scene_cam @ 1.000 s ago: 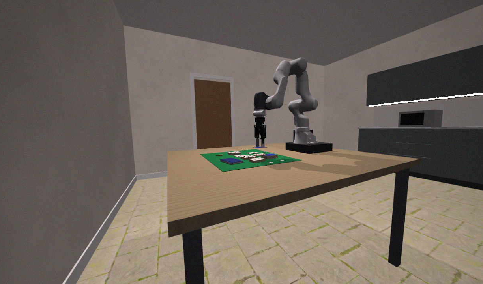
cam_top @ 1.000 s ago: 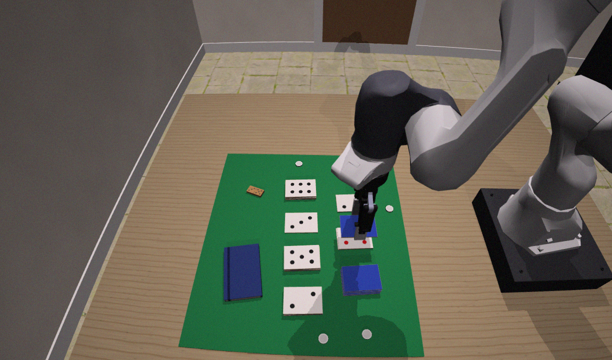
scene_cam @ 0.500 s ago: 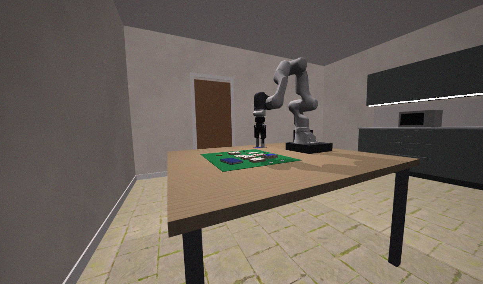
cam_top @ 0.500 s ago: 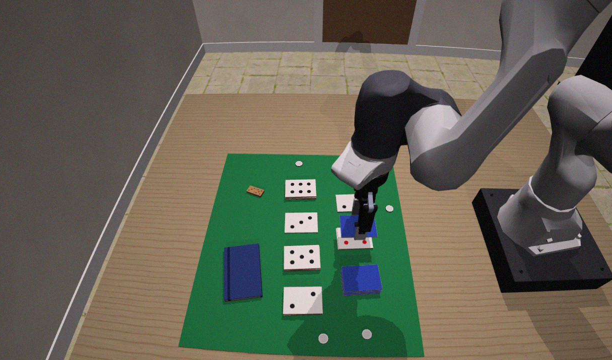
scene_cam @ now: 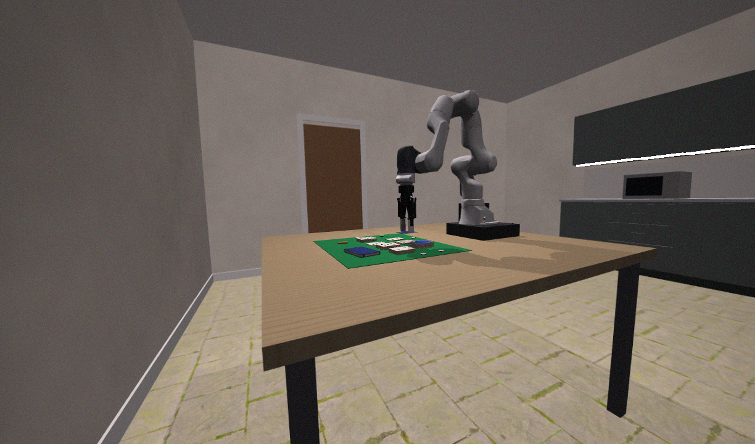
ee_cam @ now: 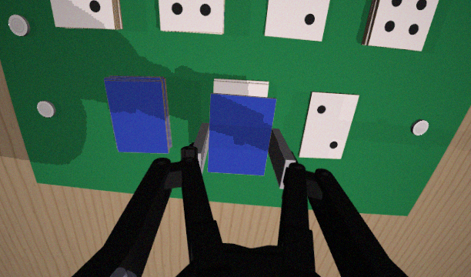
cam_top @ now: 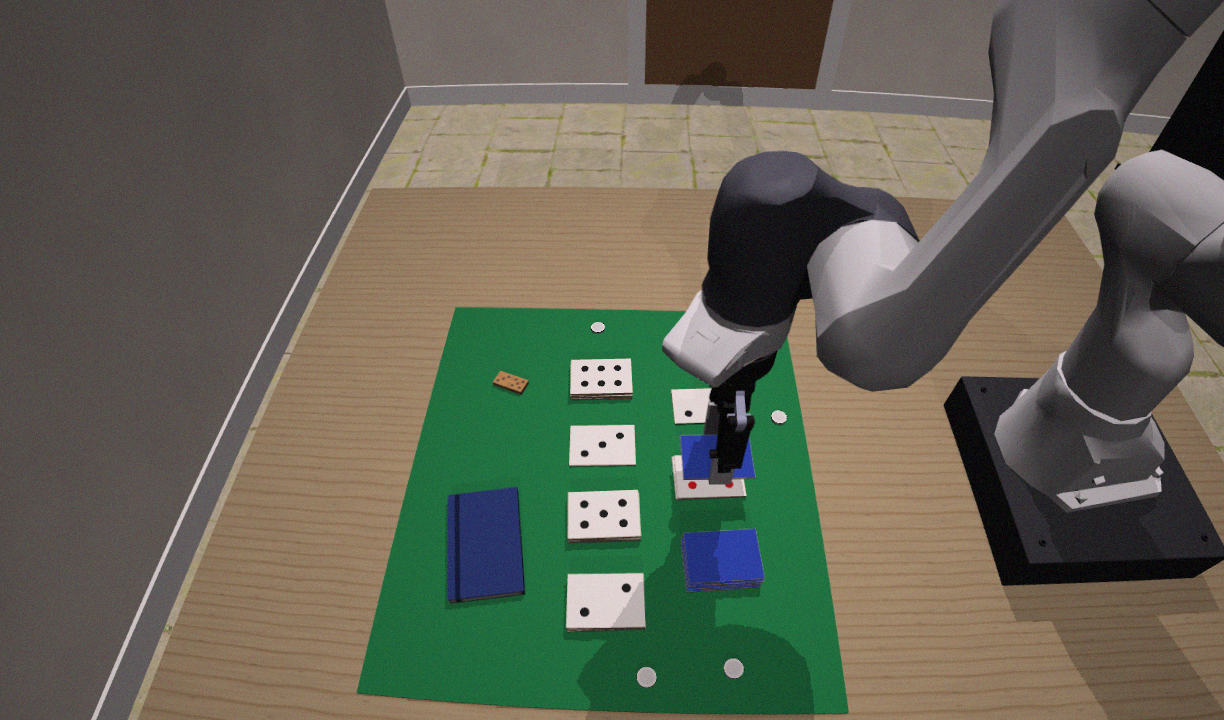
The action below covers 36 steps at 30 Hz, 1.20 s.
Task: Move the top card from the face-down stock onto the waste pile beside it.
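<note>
The gripper (ee_cam: 238, 155) hangs over the green mat (cam_top: 509, 555) with its two pads clamped on the long edges of a blue-backed card (ee_cam: 240, 135), which it holds flat and face down in the air. Straight beneath that card sits the waste pile (cam_top: 707, 488), a white face-up card with red pips; from the wrist only its far white edge (ee_cam: 241, 88) shows past the held card. From above the card looks shifted a little toward the far side of the pile, though how high it rides over the pile I cannot tell.

The stock (cam_top: 722, 557), a low stack of blue-backed cards, lies just beside the waste pile in the same row, near the arm's black base (cam_top: 1126, 564). On the other side of the waste pile lies a single white card with two black pips (ee_cam: 329, 125). Further out runs a row of four white pip cards, the six (cam_top: 601, 377), the three (cam_top: 602, 445), the five (cam_top: 603, 514) and the two (cam_top: 604, 600). A blue notebook (cam_top: 484, 544) rests at the mat's outer edge, a small brown cracker-like tile (cam_top: 509, 382) near the far corner, and white discs (cam_top: 645, 677) dot the borders
</note>
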### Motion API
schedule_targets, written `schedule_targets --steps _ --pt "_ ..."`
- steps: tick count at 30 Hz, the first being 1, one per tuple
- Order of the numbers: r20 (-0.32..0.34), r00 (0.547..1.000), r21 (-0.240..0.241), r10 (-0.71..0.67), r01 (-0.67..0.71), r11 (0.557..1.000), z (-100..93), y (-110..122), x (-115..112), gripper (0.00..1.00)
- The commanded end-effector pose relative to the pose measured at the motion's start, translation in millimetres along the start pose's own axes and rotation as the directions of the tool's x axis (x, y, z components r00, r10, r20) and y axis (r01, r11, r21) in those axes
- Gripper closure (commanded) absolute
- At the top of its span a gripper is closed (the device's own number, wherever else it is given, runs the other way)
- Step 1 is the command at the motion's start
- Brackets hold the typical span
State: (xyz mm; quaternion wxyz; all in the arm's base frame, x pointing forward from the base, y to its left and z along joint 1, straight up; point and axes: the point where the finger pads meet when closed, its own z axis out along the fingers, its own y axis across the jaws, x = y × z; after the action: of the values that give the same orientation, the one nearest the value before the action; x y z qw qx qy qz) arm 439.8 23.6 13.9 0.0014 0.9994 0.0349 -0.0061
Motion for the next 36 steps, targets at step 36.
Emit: schedule_targets --steps 36 --pt "-0.009 1.0 0.001 -0.011 0.011 1.0 38.3 0 5 0.57"
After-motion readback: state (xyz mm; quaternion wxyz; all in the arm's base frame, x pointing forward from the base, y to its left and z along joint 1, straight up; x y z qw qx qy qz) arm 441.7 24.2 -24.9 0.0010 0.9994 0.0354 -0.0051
